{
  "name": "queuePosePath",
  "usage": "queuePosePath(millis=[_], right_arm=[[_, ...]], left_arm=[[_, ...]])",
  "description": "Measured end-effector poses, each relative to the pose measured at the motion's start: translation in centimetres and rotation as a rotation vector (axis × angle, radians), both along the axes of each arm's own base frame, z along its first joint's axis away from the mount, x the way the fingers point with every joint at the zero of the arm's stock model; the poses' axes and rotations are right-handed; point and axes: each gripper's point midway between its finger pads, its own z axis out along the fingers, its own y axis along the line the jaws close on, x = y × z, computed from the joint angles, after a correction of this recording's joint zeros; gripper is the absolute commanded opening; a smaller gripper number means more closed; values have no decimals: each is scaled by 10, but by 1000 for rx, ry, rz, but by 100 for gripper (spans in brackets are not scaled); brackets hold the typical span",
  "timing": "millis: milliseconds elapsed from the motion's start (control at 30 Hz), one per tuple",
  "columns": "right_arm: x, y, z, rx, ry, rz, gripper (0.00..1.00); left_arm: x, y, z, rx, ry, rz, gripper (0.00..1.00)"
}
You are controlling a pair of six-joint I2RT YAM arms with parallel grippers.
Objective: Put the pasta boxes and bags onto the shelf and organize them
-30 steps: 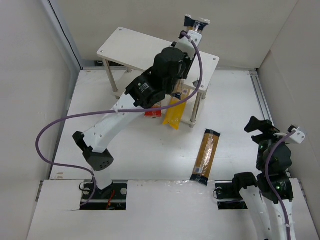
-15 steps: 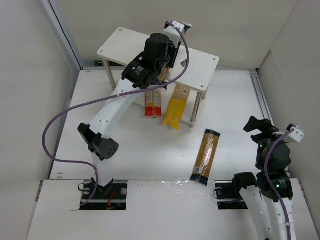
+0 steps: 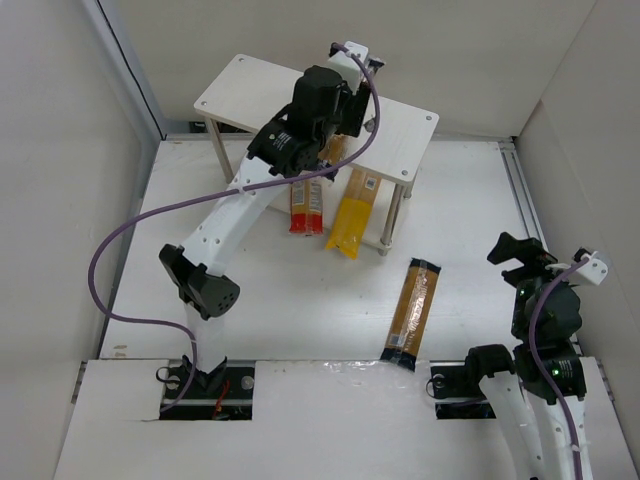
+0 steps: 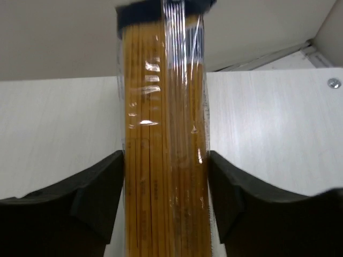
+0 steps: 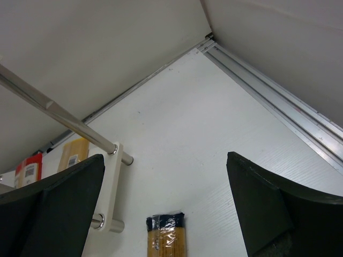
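Left gripper (image 4: 165, 159) sits over the shelf (image 4: 268, 123) top board. The spaghetti bag (image 4: 163, 91) runs forward between its fingers, both sides touching. Clamped or slack: cannot tell. Suggest opening wide, then lifting straight up so the bag isn't dragged.

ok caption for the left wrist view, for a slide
Clear bag of spaghetti between the left tool's fingers, over the shelf's pale top board

Top external: high, behind arm bases (image 3: 470, 372), angled down-forward; whole table (image 3: 300, 300), shelf (image 3: 250, 90) at far side.
Left wrist: close-up along left fingers (image 4: 96, 193) onto shelf top.
Right wrist: low, between right fingers (image 5: 53, 198), facing far corner; shares shelf end, table-lying spaghetti bag (image 5: 166, 234) with top view.
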Motion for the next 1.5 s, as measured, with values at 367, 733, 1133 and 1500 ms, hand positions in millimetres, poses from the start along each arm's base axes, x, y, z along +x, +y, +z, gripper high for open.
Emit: queuePosePath(millis=[367, 733, 1133, 1500], right_arm=[[0, 0, 0, 4, -2, 0, 100], [0, 0, 0, 6, -1, 1, 100], [0, 0, -1, 5, 3, 2, 100], [0, 0, -1, 5, 2, 2, 100]], left_arm=[[2, -3, 11, -94, -21, 20, 100], [-52, 18, 69, -184, -104, 3, 100], [-204, -111, -9, -114, 35, -337, 100], [-276, -156, -234, 85, 483, -424, 100]])
